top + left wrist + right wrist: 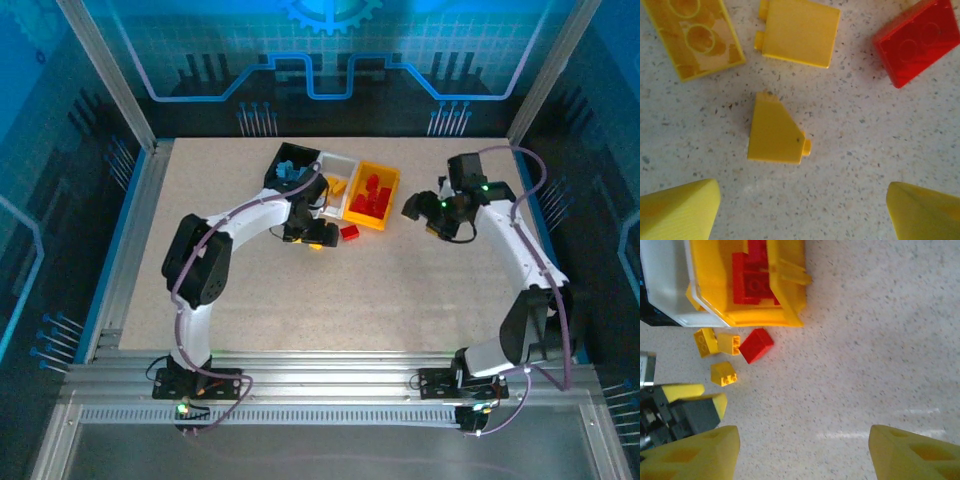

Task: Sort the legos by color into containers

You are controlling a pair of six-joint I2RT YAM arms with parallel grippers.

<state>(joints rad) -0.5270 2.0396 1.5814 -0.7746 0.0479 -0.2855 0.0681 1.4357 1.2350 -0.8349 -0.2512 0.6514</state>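
Now: L hand (800, 212) spread apart, near small yellow lego (774, 131).
Center it, pinch flat sides; R hand (802, 455) apart too, empty.

Tabletop (865, 165): matt, fine-grained, speckled stone-look finish. Yellow lego (774, 131) and red lego (917, 42): smooth hard plastic w/ a soft sheen. A second yellow brick (692, 37): blotchy, duller in patches. Left gripper (800, 212) fingertips (682, 210): yellow plastic, matt, finely ribbed. Orange-yellow bin (785, 315) and white bin (665, 295): glossy moulded plastic. Frame rails (330, 385) at near edge: bare brushed metal, grooved. Arm shells (240, 222): smooth white plastic, semi-gloss.
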